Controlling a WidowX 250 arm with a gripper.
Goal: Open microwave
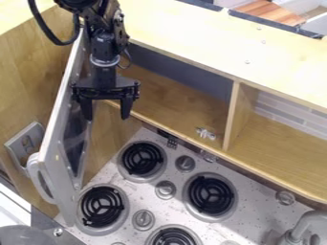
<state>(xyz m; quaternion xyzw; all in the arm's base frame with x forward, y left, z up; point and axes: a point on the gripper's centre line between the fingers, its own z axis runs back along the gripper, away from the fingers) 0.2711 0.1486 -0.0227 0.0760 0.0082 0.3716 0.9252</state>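
Beside the silver-grey rectangular microwave door [56, 148], the black two-finger end effector [106, 115] is spread wide. The door is opened.

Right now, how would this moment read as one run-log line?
microwave door: open | gripper: beside door, fingers apart, empty | stove: below gripper

Free room between door [55, 143] and divider [236, 112]

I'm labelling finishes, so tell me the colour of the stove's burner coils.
The burner coils are black, as the camera view shows best.
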